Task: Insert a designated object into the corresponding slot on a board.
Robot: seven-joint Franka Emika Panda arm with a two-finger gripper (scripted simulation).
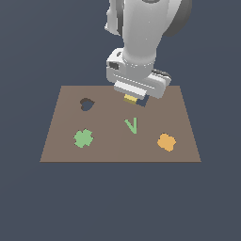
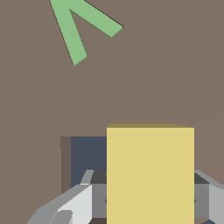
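- Spreading flat under me, the brown board (image 1: 117,141) is the largest thing here, set on a dark blue-grey ground (image 1: 28,202).
- My arm (image 1: 141,33) comes down from 12 o'clock in the exterior view, white and grey, and ends over the far middle of the board.
- My gripper (image 1: 133,99) hangs just above the board's far edge; its jaws are closed against the sides of the mustard-yellow block (image 2: 150,175), which I hold between them.
- In the wrist view the block is upright, its lower part over a dark rectangular slot (image 2: 87,155) cut in the board, with part of the slot showing bare beside it; I cannot tell whether the block touches the slot's floor.
- An orange blob shape (image 1: 166,142) lies at about 4 o'clock from my gripper in the exterior view.
- A green clover shape (image 1: 83,138) lies at about 8 o'clock.
- A dark heart-shaped cutout (image 1: 86,104) sits at about 9 o'clock.
- A green V-shaped piece (image 1: 132,125) lies at 6 o'clock, near the block but apart from it.
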